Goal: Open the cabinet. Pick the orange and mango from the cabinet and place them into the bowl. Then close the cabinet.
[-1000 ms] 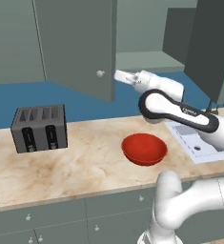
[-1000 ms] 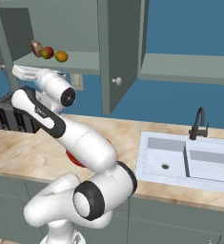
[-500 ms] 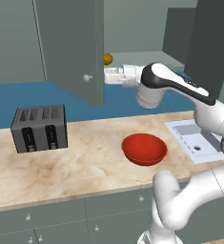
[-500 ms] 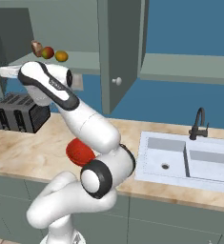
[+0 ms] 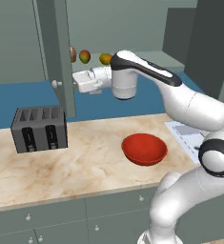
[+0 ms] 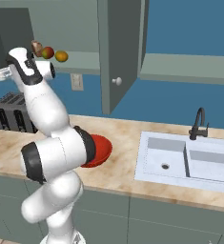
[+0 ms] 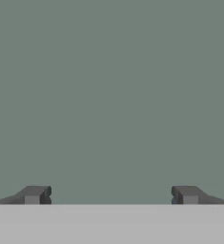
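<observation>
On the cabinet shelf, behind the open left door, sit the small round orange-yellow orange (image 5: 105, 58) and the small oval green-red-yellow mango (image 5: 85, 56), side by side, the mango left of the orange in the left base view. A brownish round item (image 5: 73, 54) lies just left of the mango, partly hidden by the door edge.

Grey-green upper wall cabinet (image 5: 51, 52): both tall flat doors stand swung out; round pale knob visible on each. Open-cabinet step looks done or nearly so.

Claw (image 5: 78, 81): at the left door's knob side, below shelf level, pressed close to the door face. Hand view gives flat grey-green panel right in front of the fingertips (image 7: 35, 194). Jaws stand wide apart, nothing between them.

Key relation for the next move: both fruits lie above the claw and to its right in the left base view, deeper into the cabinet. The mango is the nearer of the two, the orange just beyond it. Judgement: the claw must back off the door, rise to shelf height and turn inward. The mango's long axis cannot be told at this size.

Round, shallow, glossy red bowl (image 5: 144, 148): on the marble surface, about midway between its front and back edges, well below the shelf. Dark toaster (image 5: 39, 127) sits toward the surface's left end, well apart from the bowl.
</observation>
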